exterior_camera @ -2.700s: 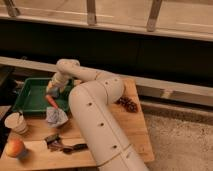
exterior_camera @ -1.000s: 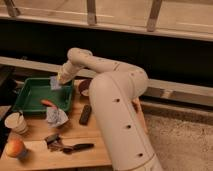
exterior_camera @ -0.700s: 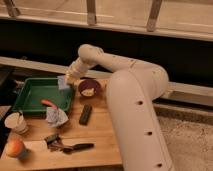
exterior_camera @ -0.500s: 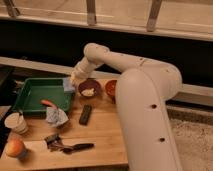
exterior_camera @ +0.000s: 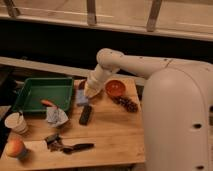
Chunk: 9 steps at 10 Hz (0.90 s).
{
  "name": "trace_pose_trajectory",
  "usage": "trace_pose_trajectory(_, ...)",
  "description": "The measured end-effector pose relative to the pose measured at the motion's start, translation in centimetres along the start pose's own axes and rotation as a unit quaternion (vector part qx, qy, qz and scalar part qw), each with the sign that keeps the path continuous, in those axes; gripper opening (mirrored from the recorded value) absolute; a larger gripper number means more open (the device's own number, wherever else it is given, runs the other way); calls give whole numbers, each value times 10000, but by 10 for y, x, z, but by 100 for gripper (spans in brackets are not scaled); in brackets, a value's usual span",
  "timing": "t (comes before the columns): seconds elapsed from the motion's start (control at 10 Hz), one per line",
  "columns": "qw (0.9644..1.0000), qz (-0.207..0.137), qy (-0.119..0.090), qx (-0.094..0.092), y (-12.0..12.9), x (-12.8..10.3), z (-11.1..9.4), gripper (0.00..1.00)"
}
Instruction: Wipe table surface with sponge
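The hand is well up over the back part of the wooden bench, at the end of the big white arm that sweeps in from the right. The hand is closed, though from this angle it just looks like 1 pale lump.

The sponge, a bluish pad, is held up off the bench right at the hand's tip, just left of it and a bit nearer the camera. It looks like it's touching the hand, and it's actually being gripped.

Other stuff around it:
- green tray just left of the hand, with 1 small orange thing in its near corner
- orange bowl just right of the hand
- pine cone right of the hand and closer to the camera
- dark bar-shaped object directly in front of the hand, just past the sponge
- crumpled pale rag front-left of the hand
- paper cup and a peach well off to the front-left, near the bench's edge
- a dark tool lying flat well in front of the hand
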Motion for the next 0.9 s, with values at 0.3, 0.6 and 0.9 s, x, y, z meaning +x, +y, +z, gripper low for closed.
trace_pose_trajectory(0.3, 9988, 442, 149, 165, -18, 33, -5, 0)
trace_pose_trajectory(0.6, 9989, 416, 158, 158, -15, 33, -4, 0)
trace_pose_trajectory(0.9, 9987, 454, 145, 166, -17, 34, -2, 0)
